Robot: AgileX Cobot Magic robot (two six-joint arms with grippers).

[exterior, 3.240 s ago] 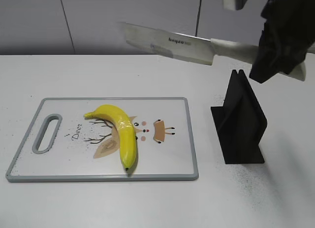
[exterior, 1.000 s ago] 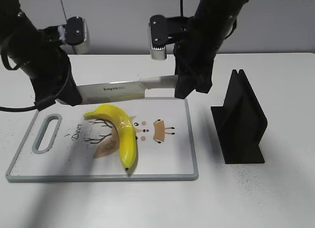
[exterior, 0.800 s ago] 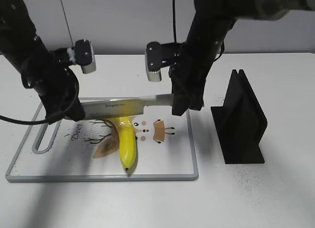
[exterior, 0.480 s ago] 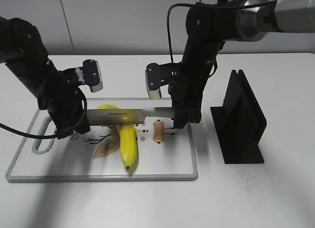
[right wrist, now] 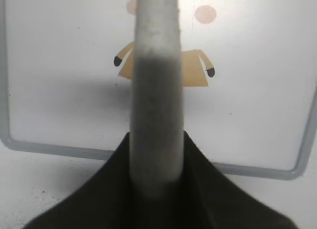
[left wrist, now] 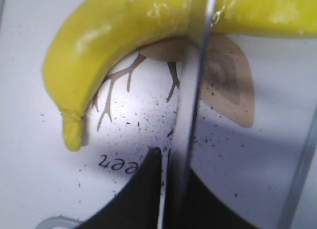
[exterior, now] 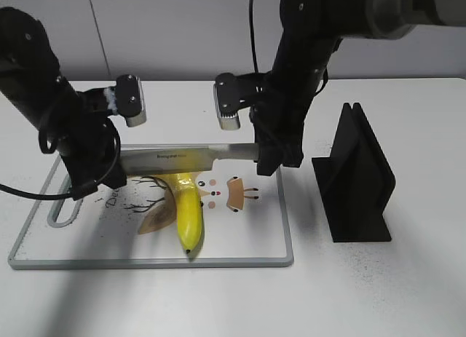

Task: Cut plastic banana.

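The plastic banana, glossy yellow and curved, lies on the white cutting board. Its upper part is hidden behind the knife. The knife is held level across the board, just above the banana. My left gripper is shut on the blade's tip end. My right gripper is shut on the pale handle. In the left wrist view the blade shows edge-on between my left gripper's fingers and crosses the banana. In the right wrist view my right gripper clamps the handle.
A black knife stand stands upright on the table right of the board. The board has a grey rim and a handle slot at its left end. A deer drawing is printed on the board. The table is white.
Both arms brought the knife down from above the table to the banana. In the last half second the knife has risen a little and both grippers have moved slightly back.
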